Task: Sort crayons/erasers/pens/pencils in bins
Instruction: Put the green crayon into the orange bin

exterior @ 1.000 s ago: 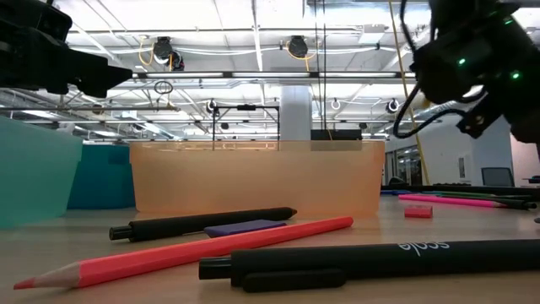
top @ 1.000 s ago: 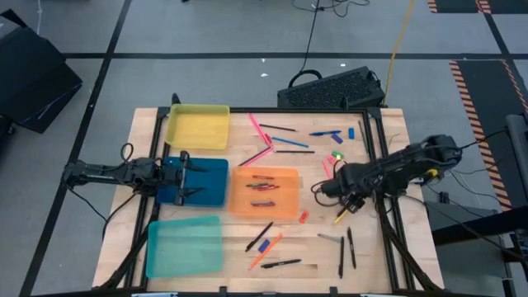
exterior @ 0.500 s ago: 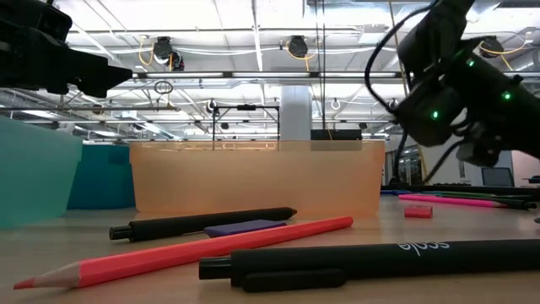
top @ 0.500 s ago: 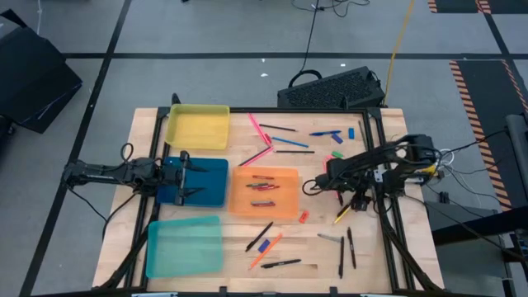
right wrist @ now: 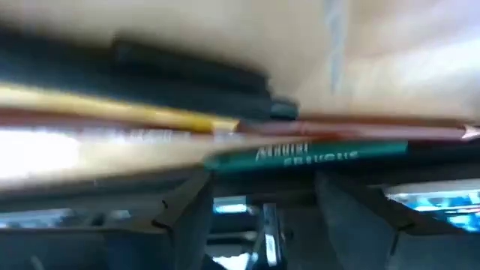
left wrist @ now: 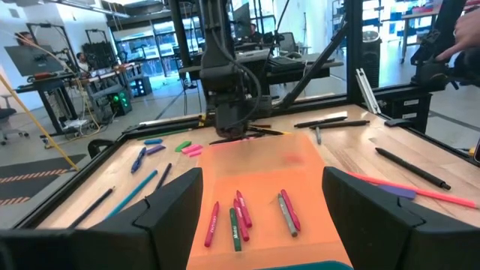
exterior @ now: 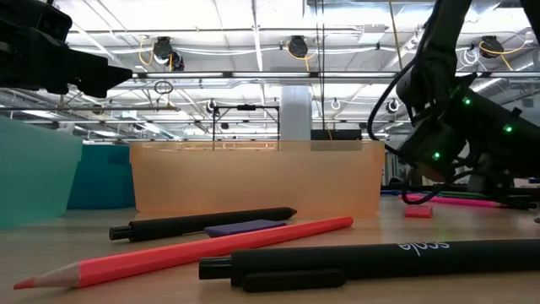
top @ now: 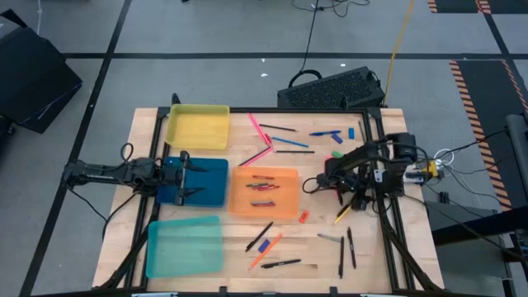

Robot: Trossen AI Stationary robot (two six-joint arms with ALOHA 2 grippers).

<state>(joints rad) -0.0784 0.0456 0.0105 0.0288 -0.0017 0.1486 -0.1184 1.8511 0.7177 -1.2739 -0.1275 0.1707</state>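
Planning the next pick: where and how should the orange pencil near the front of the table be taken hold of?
Grip the orange pencil mid-shaft, coming straight down, fingers closing across its width. It lies flat and diagonal, with a blue eraser close beside it, so keep clear of that side.

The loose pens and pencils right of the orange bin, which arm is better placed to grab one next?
Probably the right. The right gripper is low over the table just right of the orange bin, beside those loose sticks. The left gripper, fingers open, hovers over the dark blue bin, far from them.
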